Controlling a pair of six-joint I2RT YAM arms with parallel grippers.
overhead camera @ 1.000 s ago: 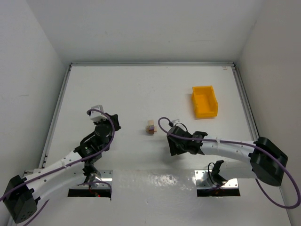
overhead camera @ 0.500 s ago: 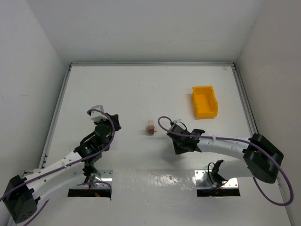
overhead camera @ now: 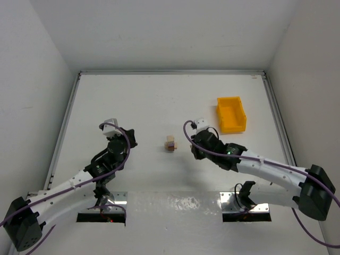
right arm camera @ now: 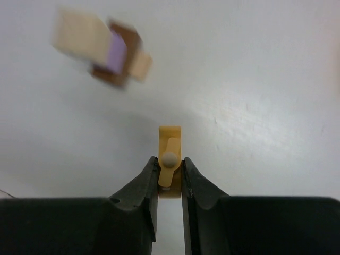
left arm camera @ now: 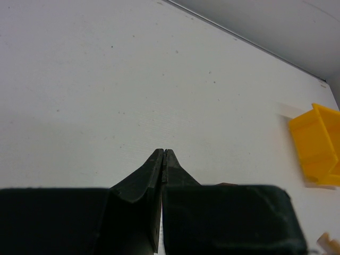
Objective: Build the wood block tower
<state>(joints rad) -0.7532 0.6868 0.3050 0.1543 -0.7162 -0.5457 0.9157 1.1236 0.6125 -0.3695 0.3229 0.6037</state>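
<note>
The wood block tower (overhead camera: 170,143) is a small stack of dark brown, purple and pale tan cubes at the table's middle. It shows blurred at the upper left of the right wrist view (right arm camera: 101,50), and a corner of it shows in the left wrist view (left arm camera: 330,243). My right gripper (overhead camera: 194,143) (right arm camera: 170,162) is just right of the tower, shut on a yellow-tan wooden block (right arm camera: 170,154) with a round peg, held above the table. My left gripper (overhead camera: 127,138) (left arm camera: 163,152) is shut and empty, left of the tower.
A yellow plastic bin (overhead camera: 231,114) stands at the back right, also seen in the left wrist view (left arm camera: 317,143). White walls enclose the table on the left, far and right sides.
The right arm has swung its gripper away from the near edge to a spot closer to the tower, now holding the block. The left arm has not moved.
</note>
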